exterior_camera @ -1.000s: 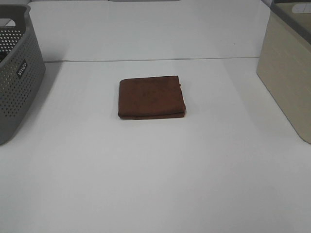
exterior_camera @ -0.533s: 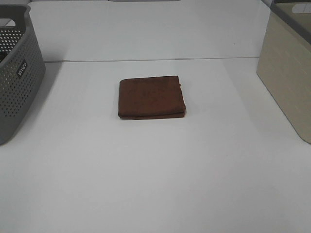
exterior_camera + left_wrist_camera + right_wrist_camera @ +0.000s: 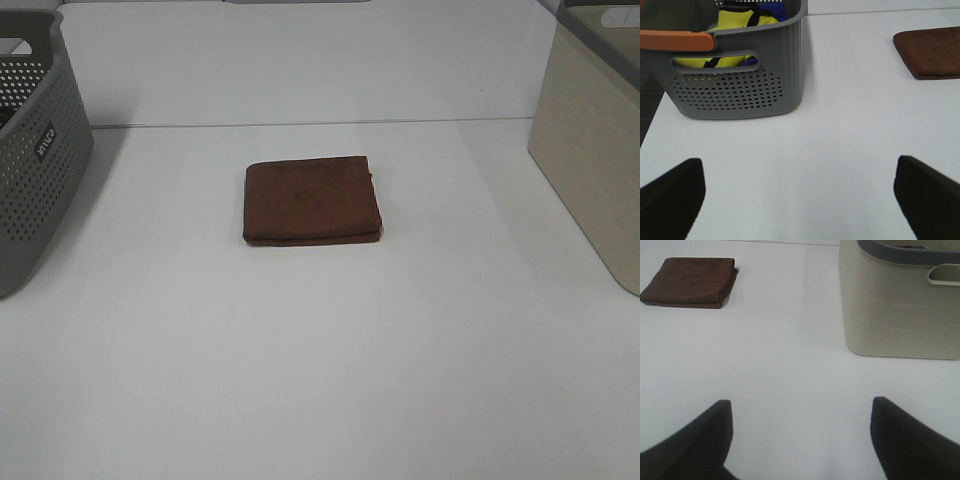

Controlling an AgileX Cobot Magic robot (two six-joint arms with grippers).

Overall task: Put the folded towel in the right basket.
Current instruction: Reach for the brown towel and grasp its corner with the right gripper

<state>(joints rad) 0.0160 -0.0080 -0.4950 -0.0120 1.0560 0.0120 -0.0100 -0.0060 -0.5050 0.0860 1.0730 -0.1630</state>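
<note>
Brown folded towel lies in the middle of the surface, well apart from the right basket, and with your left fingers and right fingers spread empty, nothing is done yet.

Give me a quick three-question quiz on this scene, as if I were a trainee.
1. True or false: the towel sits inside a basket.
2. Where do the yellow items show? A. on the table B. in the grey basket C. under the towel
3. Fill in: the left end effector and right end effector are both ___.
Key: 1 false; 2 B; 3 open.
</note>
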